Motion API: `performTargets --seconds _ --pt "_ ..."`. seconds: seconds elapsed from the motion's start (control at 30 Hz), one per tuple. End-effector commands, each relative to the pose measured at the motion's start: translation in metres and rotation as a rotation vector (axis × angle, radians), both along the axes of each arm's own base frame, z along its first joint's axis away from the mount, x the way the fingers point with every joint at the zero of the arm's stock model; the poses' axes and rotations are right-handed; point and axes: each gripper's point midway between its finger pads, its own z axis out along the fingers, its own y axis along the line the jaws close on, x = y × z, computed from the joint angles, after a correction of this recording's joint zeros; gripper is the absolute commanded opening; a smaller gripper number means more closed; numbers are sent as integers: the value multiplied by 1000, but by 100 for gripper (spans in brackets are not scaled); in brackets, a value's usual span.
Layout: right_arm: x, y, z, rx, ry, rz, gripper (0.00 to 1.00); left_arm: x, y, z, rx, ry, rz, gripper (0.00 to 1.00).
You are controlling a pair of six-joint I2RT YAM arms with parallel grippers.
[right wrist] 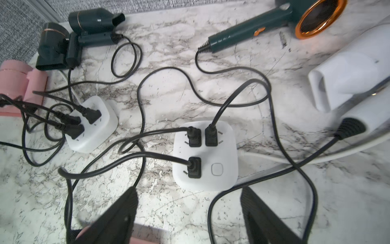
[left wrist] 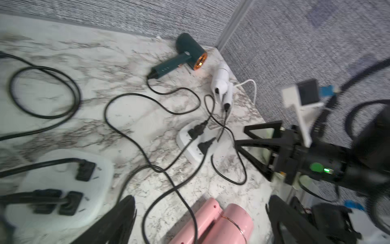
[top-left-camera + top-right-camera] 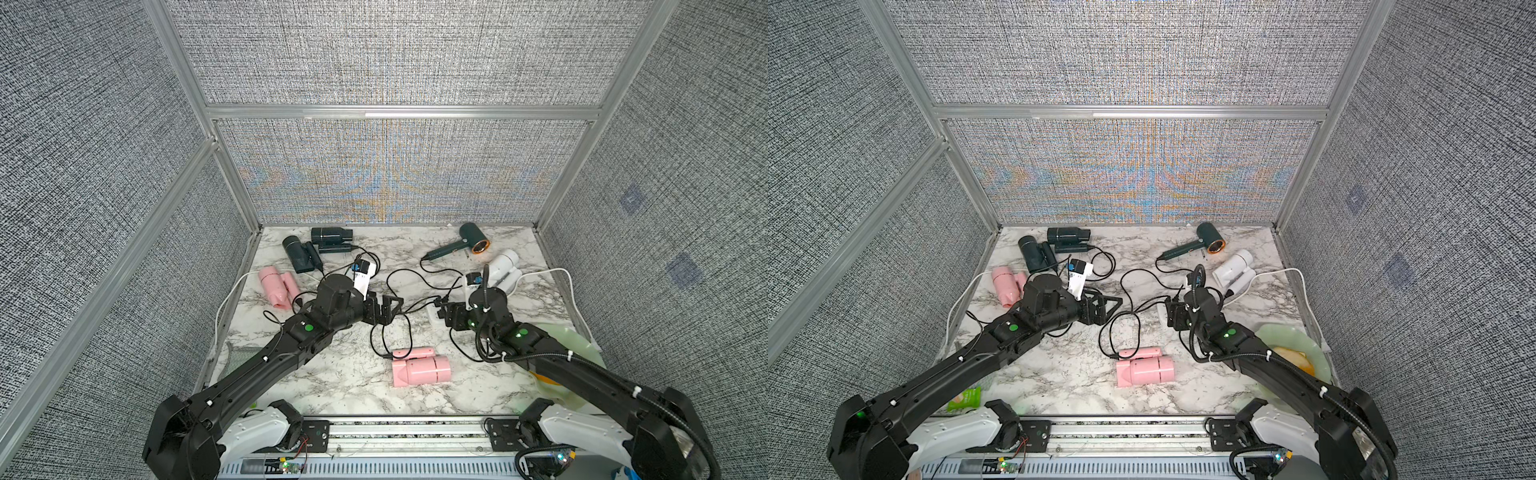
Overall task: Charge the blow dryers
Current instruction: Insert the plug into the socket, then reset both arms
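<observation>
Six dryers (image 3: 1144, 370) lie on the marble table (image 3: 332, 395), each with a black cord. Dark dryer (image 3: 330, 235) and second dark dryer (image 3: 296, 254) sit side by side at back left. Pink dryer (image 3: 275, 286) is just in front of them, by the left edge. Second pink dryer (image 3: 420, 368) is front centre. Copper-ringed dryer (image 3: 473, 239) is back right, with the white dryer (image 3: 505, 268) just beside it.

Two white socket blocks sit mid-table. Left block (image 1: 92, 126) has three plugs in, and right block (image 1: 205, 156) has three plugs in.

Left gripper (image 3: 386, 309): jaws wide, nothing held, near the left block. Right gripper (image 1: 188, 196): jaws wide, empty, just in front of the right block, with a cord loop (image 1: 211, 211) on the table under the gap.
</observation>
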Motion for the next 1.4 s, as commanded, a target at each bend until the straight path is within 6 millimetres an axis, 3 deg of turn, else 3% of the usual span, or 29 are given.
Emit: performTargets --seconds 0.0,0.17,0.33,0.6,0.8,1.07,1.23,1.37 --pt "6 -20 18 -43 -57 -53 99 24 29 -9 124 -40 170 99" --pt "17 -52 44 -65 -156 -140 99 47 58 -11 201 -90 331 99" --pt "22 -89 57 -104 -255 -234 99 71 105 -25 321 -137 502 100" --pt "29 -161 37 -152 -263 -436 99 87 187 -47 356 -154 753 99" --pt "32 -194 18 -208 -293 -506 99 90 217 -60 415 -231 815 99" --pt "39 -216 -6 -275 -318 -565 99 103 235 -58 480 -334 817 99" --pt "49 -216 -17 -304 -337 -547 99 110 245 -58 534 -366 829 99" --pt "59 -210 -34 -310 -307 -494 99 107 251 -70 578 -360 823 99"
